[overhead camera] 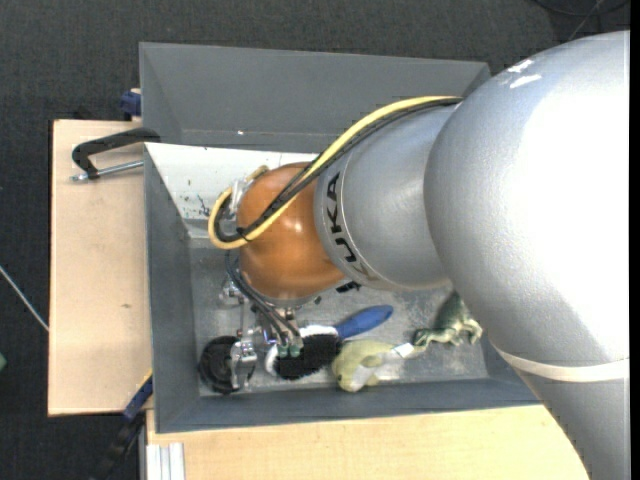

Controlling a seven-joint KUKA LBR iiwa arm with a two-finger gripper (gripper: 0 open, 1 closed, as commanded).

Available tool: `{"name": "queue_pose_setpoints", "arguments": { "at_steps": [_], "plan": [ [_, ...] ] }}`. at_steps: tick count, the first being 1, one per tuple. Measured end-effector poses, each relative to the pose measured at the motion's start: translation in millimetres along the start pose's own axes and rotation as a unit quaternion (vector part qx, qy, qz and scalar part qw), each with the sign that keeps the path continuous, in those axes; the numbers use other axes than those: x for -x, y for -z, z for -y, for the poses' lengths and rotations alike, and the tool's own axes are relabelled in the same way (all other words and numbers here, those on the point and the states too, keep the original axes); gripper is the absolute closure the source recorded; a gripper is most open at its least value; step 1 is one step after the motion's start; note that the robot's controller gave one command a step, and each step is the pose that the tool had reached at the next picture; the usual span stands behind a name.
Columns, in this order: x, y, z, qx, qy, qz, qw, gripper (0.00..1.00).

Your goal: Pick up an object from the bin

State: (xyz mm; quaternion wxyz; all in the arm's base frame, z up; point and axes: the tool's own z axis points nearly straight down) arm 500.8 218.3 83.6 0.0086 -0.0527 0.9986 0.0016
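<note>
Camera view: grey bin [300, 88] holds black brush [312, 354], yellowish cloth [362, 364].

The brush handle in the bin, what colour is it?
The handle is blue; the camera view shows it best.

Silver-grey arm [450, 208], black KUKA lettering, orange wrist cover [285, 243], yellow cable [390, 116].

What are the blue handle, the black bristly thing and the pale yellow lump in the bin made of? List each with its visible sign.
Blue handle: likely hard plastic, smooth, with a slight sheen.
Black bristly thing: seemingly brush bristles, matte, with a fuzzy outline.
Pale yellow lump: something soft, cloth or rubber, judging by its crumpled folds; which is unclear.
</note>
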Motion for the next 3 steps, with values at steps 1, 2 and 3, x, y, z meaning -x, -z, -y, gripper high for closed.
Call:
{"name": "queue_pose_setpoints", "arguments": {
  "at_steps": [1,2,3],
  "plan": [
    [-5.0,0.8,-2.5,0.0,0.001,-0.0112,0.9999,1.0],
    [6.0,116.2,37.5,0.0,-0.02,-0.002,0.9998,1.0],
    [2.7,157.2,47.9,0.0,0.102,-0.004,0.9948,1.0]
  ]
}}
